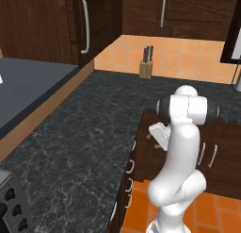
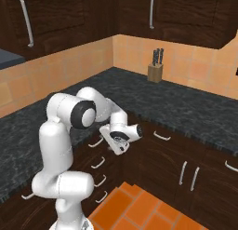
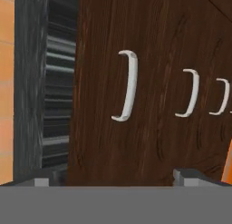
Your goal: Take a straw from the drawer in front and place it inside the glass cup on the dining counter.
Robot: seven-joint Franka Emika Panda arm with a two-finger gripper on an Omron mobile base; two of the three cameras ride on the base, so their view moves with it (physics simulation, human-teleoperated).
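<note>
Black speckled desk (image 1: 80, 133) in a corner, orange tile wall (image 2: 195, 61), knife block (image 2: 155, 72) at the back, dark drawer (image 3: 136, 128) closed with silver handle (image 3: 127, 85), fingers (image 3: 113, 175) wide, empty, near the drawer, orange floor (image 2: 135, 210).

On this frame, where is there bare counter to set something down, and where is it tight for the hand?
The black granite counter is bare from the knife block down to its front edge, and again right of the block along the tiled wall. It is tight at the inner corner: the gripper, jaws open, sits close to the drawer fronts and their handles.
</note>
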